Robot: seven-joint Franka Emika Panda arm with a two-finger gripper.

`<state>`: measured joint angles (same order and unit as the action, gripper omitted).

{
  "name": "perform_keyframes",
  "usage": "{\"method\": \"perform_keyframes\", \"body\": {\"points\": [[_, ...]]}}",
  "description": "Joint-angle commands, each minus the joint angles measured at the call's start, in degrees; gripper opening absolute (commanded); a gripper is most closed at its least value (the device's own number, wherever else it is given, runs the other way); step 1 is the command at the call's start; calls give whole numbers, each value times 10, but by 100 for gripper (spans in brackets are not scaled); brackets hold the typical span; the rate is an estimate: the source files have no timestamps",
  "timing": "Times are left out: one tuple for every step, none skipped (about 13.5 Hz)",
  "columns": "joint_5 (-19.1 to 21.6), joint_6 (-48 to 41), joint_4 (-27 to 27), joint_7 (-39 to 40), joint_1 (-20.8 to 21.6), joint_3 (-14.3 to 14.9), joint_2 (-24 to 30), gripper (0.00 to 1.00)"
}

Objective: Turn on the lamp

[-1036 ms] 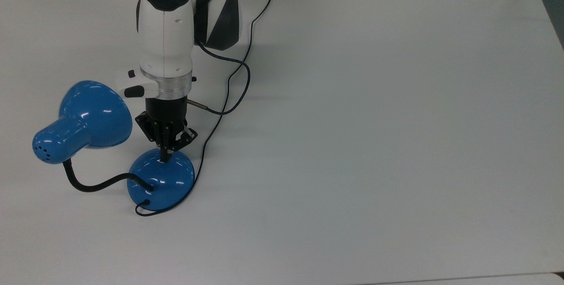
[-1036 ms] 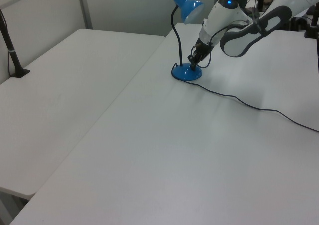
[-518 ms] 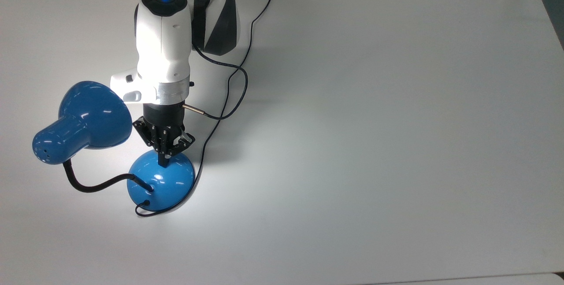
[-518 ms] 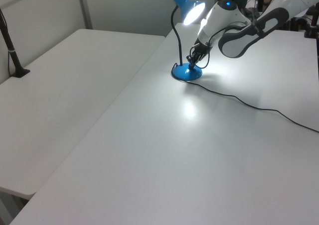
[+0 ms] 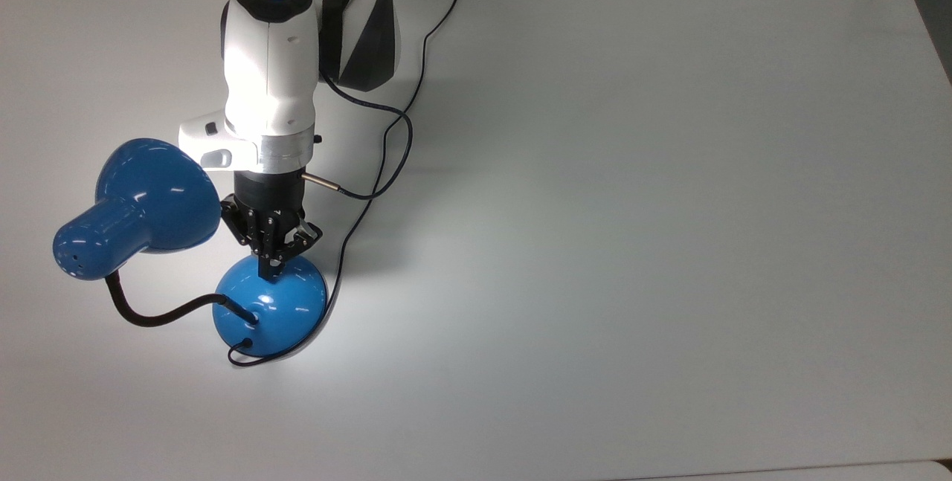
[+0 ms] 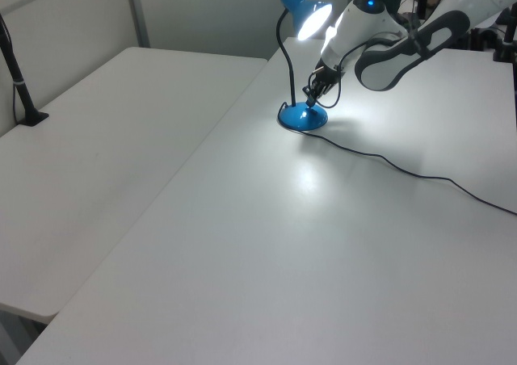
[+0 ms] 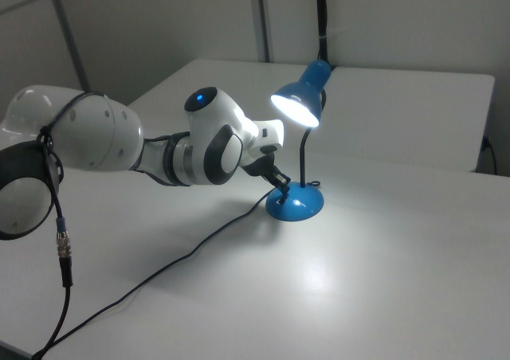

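Lamp [image 7: 296, 105] lit near desk [image 5: 632, 169] edge; task looks done. Gripper [image 5: 269, 267] fingers together, tip at base; only withdrawal left.

From my station, the lamp [image 5: 269, 305] stands on the bench [image 5: 632, 206] toward the top view's left, its shade [image 5: 149, 195] held up and off to the top view's left of its base. My gripper [image 5: 268, 267] sits over the base's near edge, between the shade and the cord [image 5: 375, 191], which runs along the bench past the arm [image 5: 275, 72]. A second bench [image 6: 97, 163] stands on the left view's left.
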<state>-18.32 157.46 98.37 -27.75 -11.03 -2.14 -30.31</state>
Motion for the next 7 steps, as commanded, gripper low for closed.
{"method": "perform_keyframes", "body": {"points": [[-15,-108,25,-11,15,-31,62,0],[-15,-142,24,-9,17,-46,71,0],[-15,-172,23,-9,21,-60,79,0],[-15,-198,22,-9,22,-71,89,0],[-11,-228,21,-9,25,-82,100,0],[-8,-257,20,-7,29,-92,114,0],[-6,-286,21,-2,33,-100,132,0]]}}
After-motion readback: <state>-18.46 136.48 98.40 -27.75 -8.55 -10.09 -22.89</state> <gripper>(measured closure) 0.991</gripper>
